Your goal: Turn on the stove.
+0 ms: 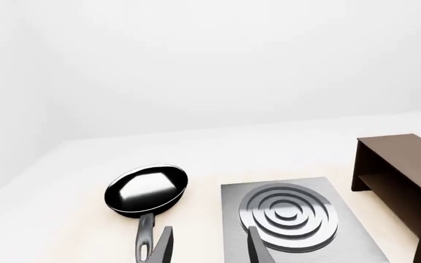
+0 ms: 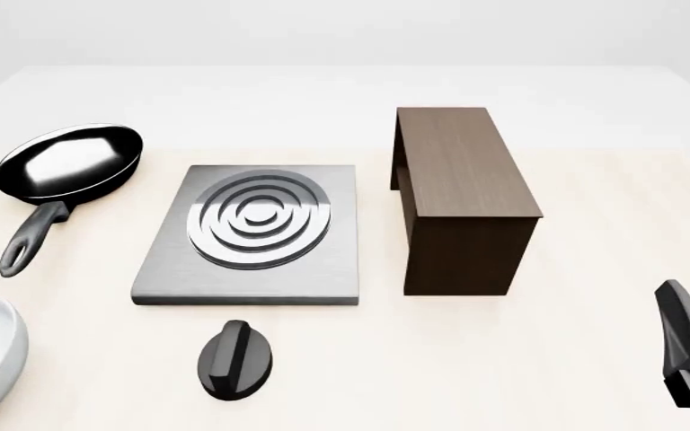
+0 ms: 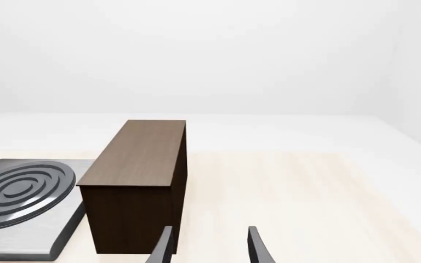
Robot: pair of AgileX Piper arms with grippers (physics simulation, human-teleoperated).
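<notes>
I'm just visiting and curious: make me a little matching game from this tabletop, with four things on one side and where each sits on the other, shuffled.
Things:
1. frying pan
2. stove
3. knob
4. cabinet

Places, as seen in the front view:
A. on the table just in front of the stove's near edge
B. right of the stove
C. far left, handle pointing toward the camera
D. between the pan and the cabinet

Pairs: 1-C, 2-D, 3-A, 4-B

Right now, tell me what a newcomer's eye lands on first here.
The grey stove with its silver rings sits mid-table, its black knob lying just nearer the arms. The dark wooden cabinet stands to its right; the black frying pan lies to its left.
</notes>
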